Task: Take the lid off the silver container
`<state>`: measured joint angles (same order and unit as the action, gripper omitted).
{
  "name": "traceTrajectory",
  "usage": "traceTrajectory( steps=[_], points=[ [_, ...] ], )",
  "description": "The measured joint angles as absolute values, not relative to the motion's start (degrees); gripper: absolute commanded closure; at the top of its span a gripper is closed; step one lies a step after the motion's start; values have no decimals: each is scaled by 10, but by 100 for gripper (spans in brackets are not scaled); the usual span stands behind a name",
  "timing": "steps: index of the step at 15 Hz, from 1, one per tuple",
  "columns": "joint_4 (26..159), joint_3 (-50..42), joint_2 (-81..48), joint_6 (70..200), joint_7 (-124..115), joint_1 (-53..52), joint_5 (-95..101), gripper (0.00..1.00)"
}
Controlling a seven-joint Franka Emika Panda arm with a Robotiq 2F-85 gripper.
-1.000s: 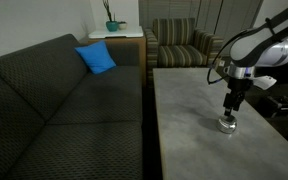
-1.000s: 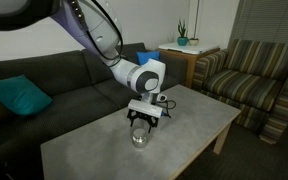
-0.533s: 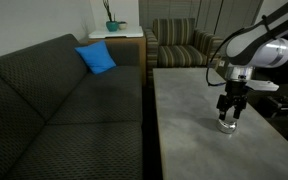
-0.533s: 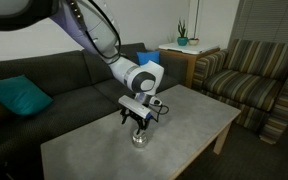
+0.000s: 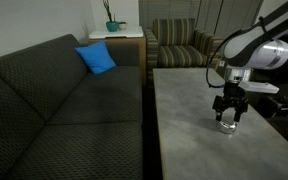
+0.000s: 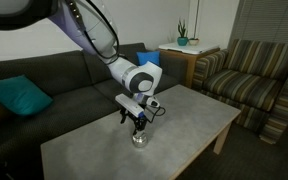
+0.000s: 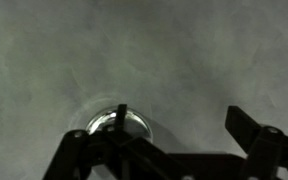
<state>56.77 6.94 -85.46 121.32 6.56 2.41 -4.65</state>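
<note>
Silver metal shone on the grey table [image 5: 184, 115], where the silver container [image 5: 225, 126] stood alone on the bare top. In both exterior views the gripper [image 5: 228, 111] hung just above it, at its twelve o'clock, with the jaws spread wide and nothing between them. We could not tell if a small gap was left. We judged that the jaws were spread so that they could pass on both sides of the lid [image 7: 118, 122]. In the wrist view the lid lay at about seven o'clock from the picture's middle, and one dark finger [image 7: 252, 128] showed at four o'clock. So the pot seemed not centred between the fingers. The lid looked seated on the pot, though the seam was too small to see. We thought the lifting was not yet begun. The next move called for a small sideways correction, then a careful descent.
</note>
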Motion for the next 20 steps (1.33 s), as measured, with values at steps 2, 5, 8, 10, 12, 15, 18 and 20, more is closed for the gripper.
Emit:
traceTrajectory(
  steps=[2, 5, 8, 10, 12, 15, 18, 20],
  points=[
    [568, 68, -854, 1215, 66, 23, -46, 0],
    [570, 58, -855, 1227, 48, 14, -46, 0],
    [586, 52, -856, 1239, -14, 1, -47, 0],
    [600, 49, -857, 1252, -55, -13, -48, 0],
    [616, 42, -858, 1277, -101, -25, -50, 0],
    [636, 19, -858, 1324, -167, -39, -51, 0],
    [649, -13, -859, 1359, -197, -43, -51, 0],
    [651, -25, -858, 1365, -198, -39, -51, 0]
  ],
)
